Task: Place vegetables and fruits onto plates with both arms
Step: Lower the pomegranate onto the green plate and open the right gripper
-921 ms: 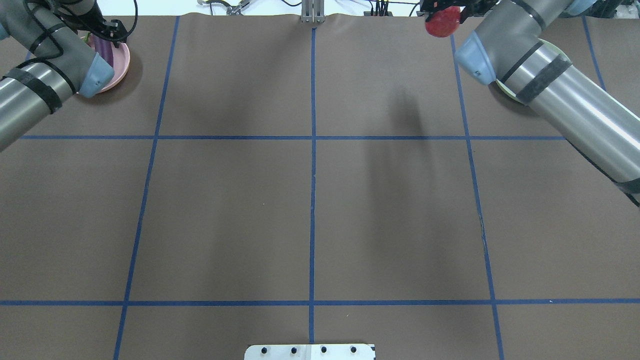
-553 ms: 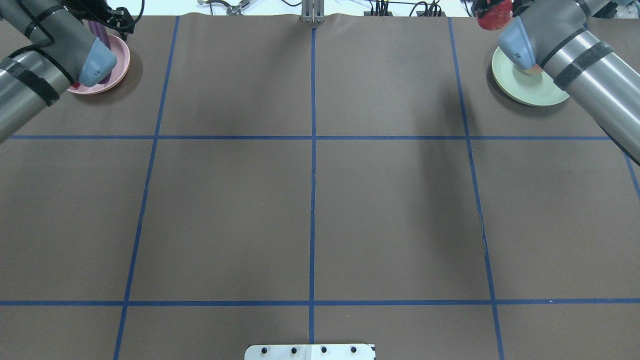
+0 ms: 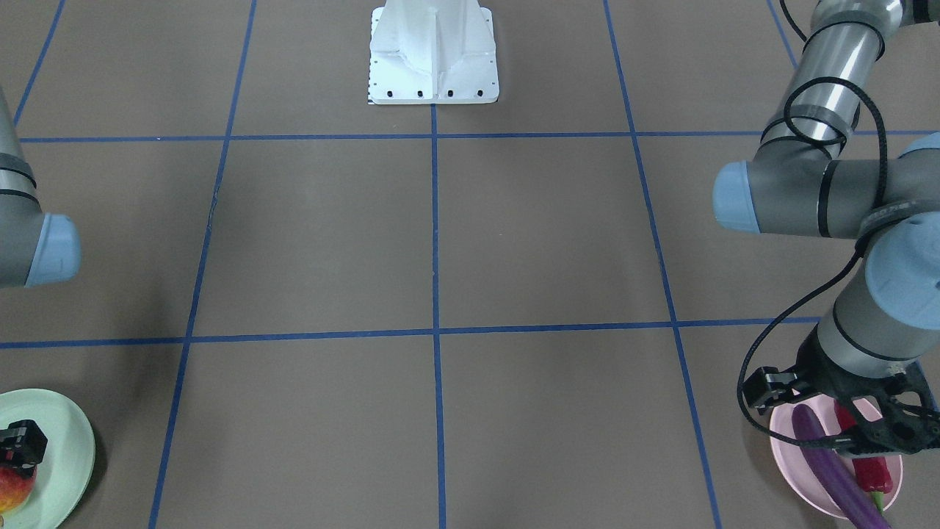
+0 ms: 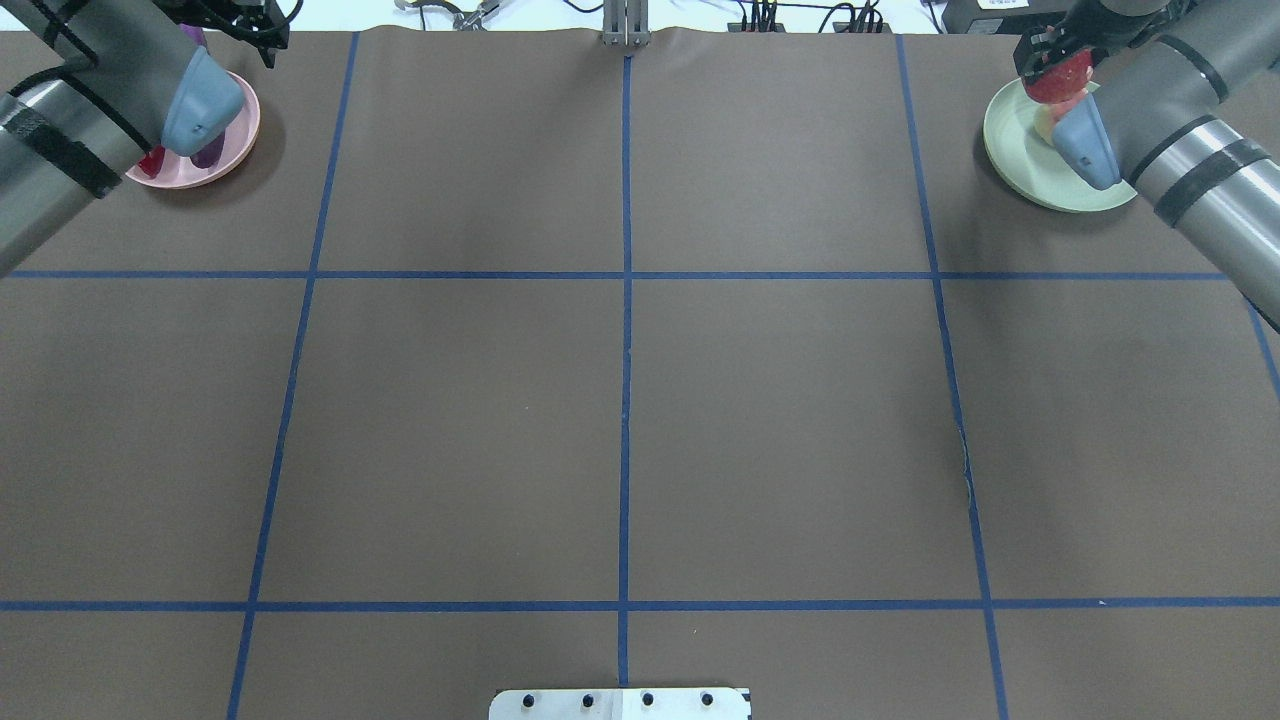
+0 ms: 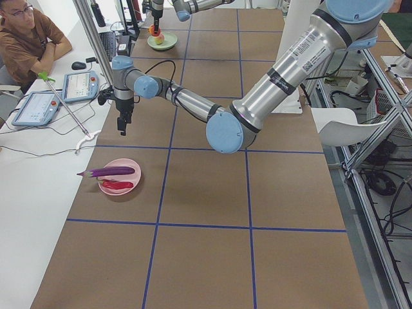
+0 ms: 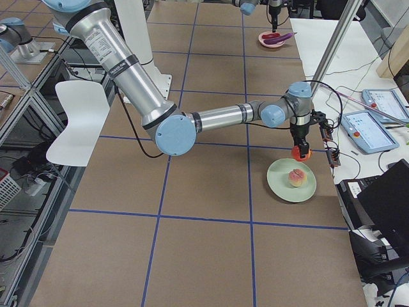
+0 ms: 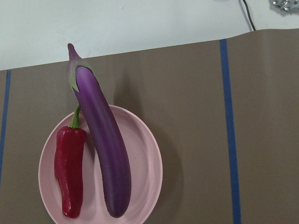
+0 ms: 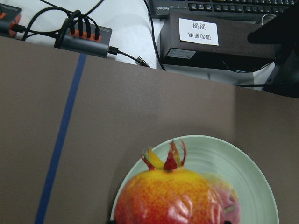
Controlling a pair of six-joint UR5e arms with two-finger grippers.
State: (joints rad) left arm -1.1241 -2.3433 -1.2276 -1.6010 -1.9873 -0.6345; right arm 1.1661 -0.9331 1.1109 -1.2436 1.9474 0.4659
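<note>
The purple eggplant (image 7: 100, 140) and the red chili (image 7: 70, 172) lie side by side on the pink plate (image 7: 145, 158) at the table's far left corner. The eggplant's cap sticks out over the rim. My left gripper (image 5: 121, 129) hangs above and beside that plate (image 5: 129, 187), empty, and looks open in the front view (image 3: 885, 437). My right gripper (image 6: 299, 147) is shut on the pomegranate (image 6: 300, 153) and holds it just above the mint green plate (image 6: 281, 185). The peach (image 6: 296, 177) lies on that plate. The pomegranate (image 8: 173, 196) fills the lower right wrist view.
The white base block (image 3: 433, 51) stands at the robot's side of the table. A person (image 5: 26, 38) sits at a side table with tablets (image 5: 80, 84). Cables and a keyboard (image 8: 224, 4) lie beyond the far edge. Blue tape lines cross the brown mat (image 4: 620, 400).
My right arm has carried the pomegranate rightward, from left of the green plate to over it. My left gripper has drawn up and away from the eggplant on the pink plate.
</note>
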